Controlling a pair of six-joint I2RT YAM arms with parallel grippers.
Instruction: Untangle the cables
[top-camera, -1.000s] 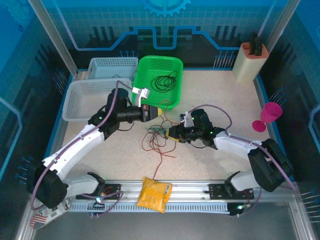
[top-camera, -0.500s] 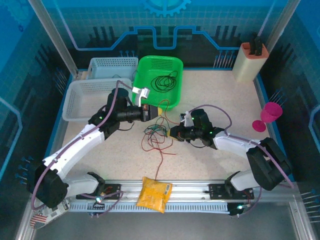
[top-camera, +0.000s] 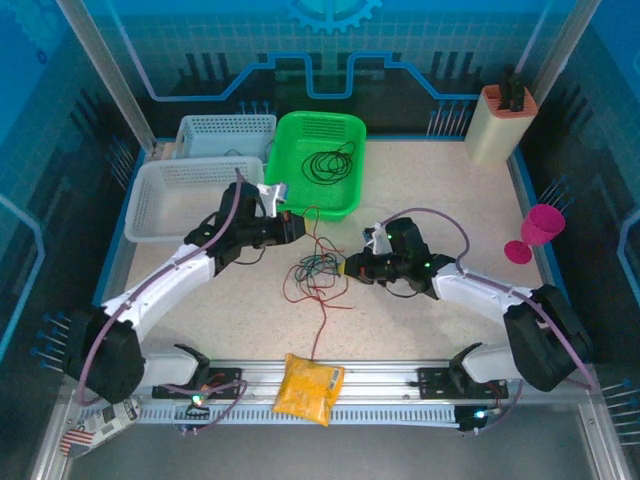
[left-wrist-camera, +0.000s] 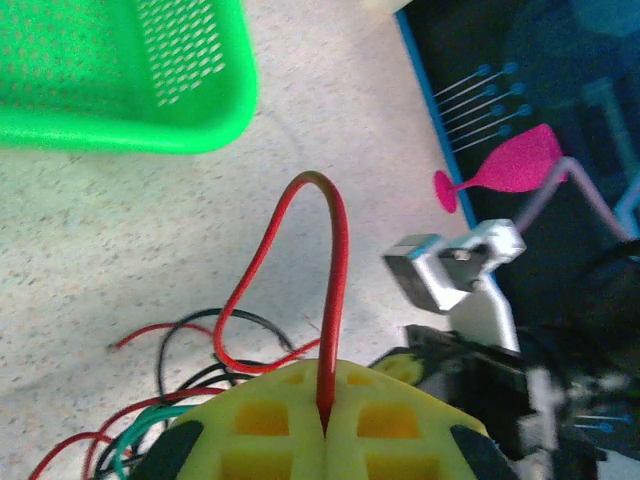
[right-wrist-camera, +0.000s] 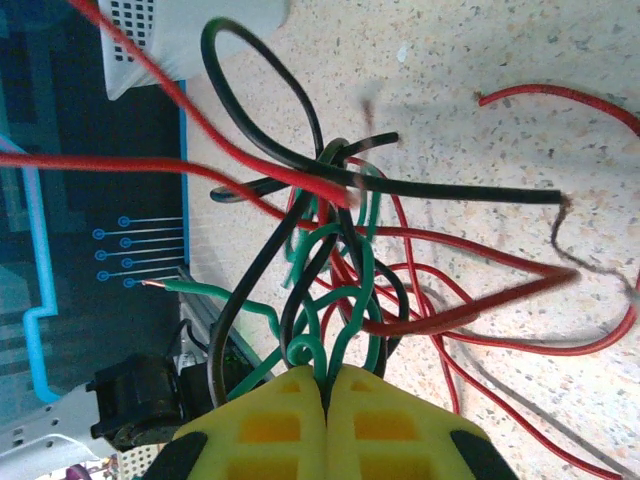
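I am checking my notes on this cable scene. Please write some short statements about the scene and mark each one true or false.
1. The left fingers are shut on a red cable. True.
2. The right fingers are open and hold nothing. False: they are shut on a green cable from the tangle.
3. A coiled black cable lies inside the green basket. True.
4. The yellow bag lies in a white basket. False: it lies at the near edge, between the two arm bases.
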